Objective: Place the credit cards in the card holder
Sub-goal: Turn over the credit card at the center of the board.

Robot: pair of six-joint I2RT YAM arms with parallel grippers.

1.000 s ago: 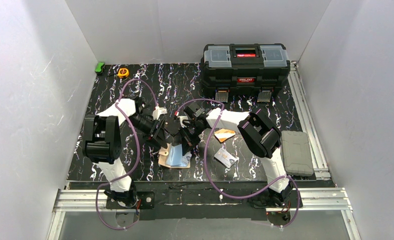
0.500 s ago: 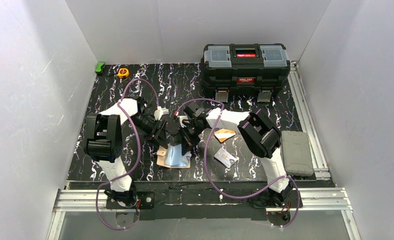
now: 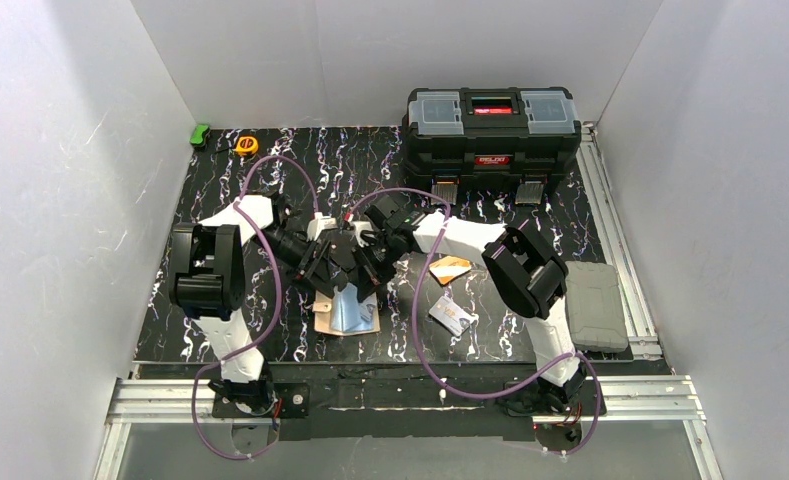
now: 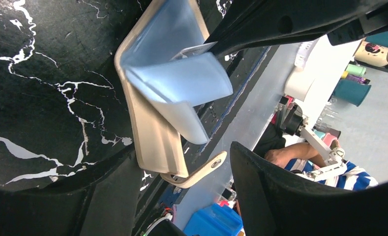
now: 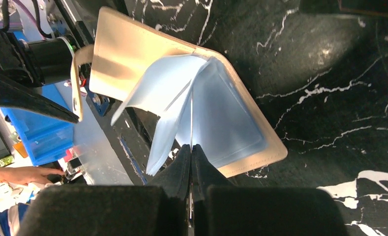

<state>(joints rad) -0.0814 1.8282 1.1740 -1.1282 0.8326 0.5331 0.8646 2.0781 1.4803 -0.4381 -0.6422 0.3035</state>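
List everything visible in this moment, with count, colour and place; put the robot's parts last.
table: one, black with white veins, under everything
toolbox: one, black with clear lid compartments, back right
green object: one, green, back left corner
round item: one, yellow-orange, beside the green object
grey case: one, grey, right edge on the rail
orange card: one, orange, flat, right of centre
silver-white card: one, near side of the orange card
card holder: one, beige with light blue pockets, open, near centre
held card: one, seen edge-on, colour unclear, at the pockets
left gripper: open, straddling the holder
right gripper: shut on the held card
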